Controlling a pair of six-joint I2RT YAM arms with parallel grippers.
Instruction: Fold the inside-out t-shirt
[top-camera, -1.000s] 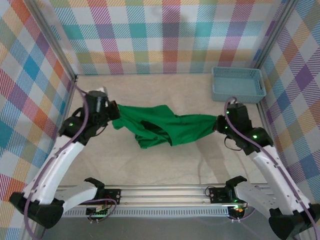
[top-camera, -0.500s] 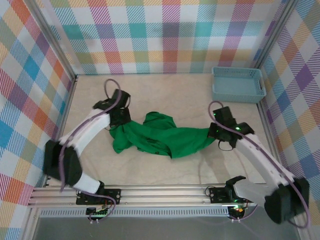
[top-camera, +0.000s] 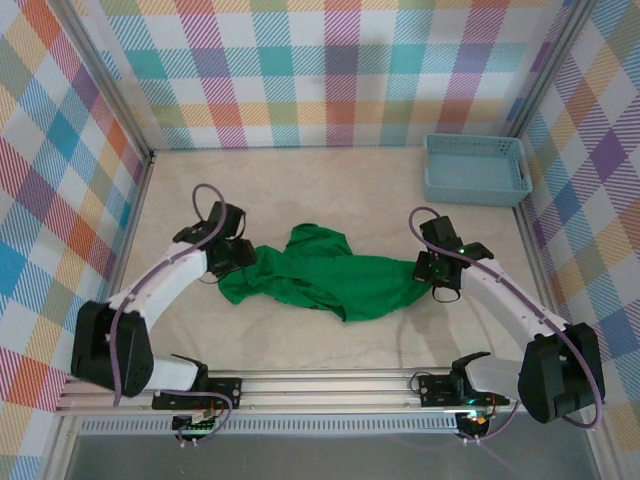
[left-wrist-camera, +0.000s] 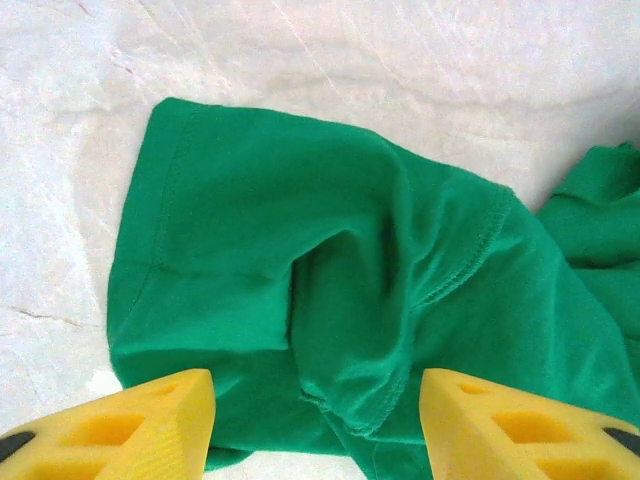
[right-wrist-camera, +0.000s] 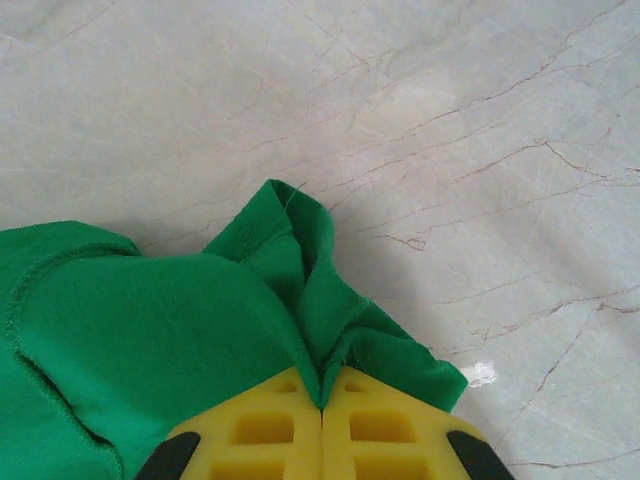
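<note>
T-shirt bunched mid tabletop, no fold made; left end effector open over sleeve; right end effector clamped on cloth edge. Flattening, folding remain.

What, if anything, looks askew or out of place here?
The t-shirt lies bunched and twisted on the table, not flat, with raised seams showing. The right claw is shut on one edge; the left claw hangs open over the other end. The basket sits upright; nothing looks spilled or damaged.
</note>
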